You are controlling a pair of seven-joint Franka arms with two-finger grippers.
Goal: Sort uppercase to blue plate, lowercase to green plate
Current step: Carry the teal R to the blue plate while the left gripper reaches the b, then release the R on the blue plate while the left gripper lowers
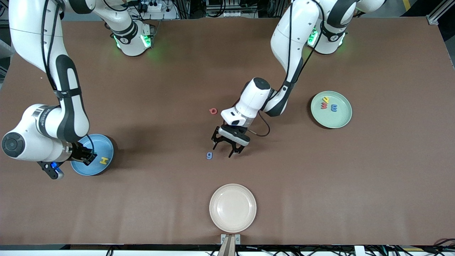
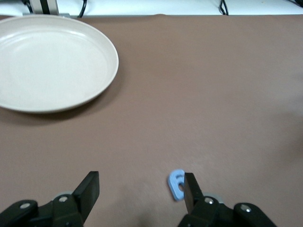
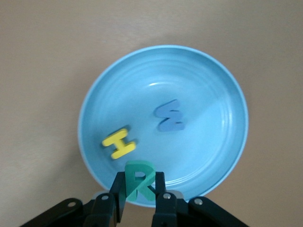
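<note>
**Two arms at work over a brown counter of foam letters**

The right gripper [image 3: 138, 198] hangs over the blue plate [image 3: 222, 156], fingers clamped on a teal R [image 3: 138, 182]. Two letters lie in that plate: a yellow H [image 3: 119, 143] and a blue W [image 3: 169, 116]. Mid-counter, the left gripper [image 1: 225, 148] hovers low with fingers apart, just beside a blue g [image 1: 209, 155] lying flat on the counter [image 1: 320, 177]; one finger [image 2: 190, 191] partly covers the letter in the left wrist view. A red round letter [image 1: 213, 111] lies farther from the front camera, near the left arm's wrist. The green plate [image 1: 341, 119], toward the left arm's end, carries three letters: a yellow y [image 1: 325, 100], a red w [image 1: 324, 106] and a blue E-shaped letter [image 1: 334, 107]. A cream plate [image 1: 233, 208] sits nearest the front camera.
</note>
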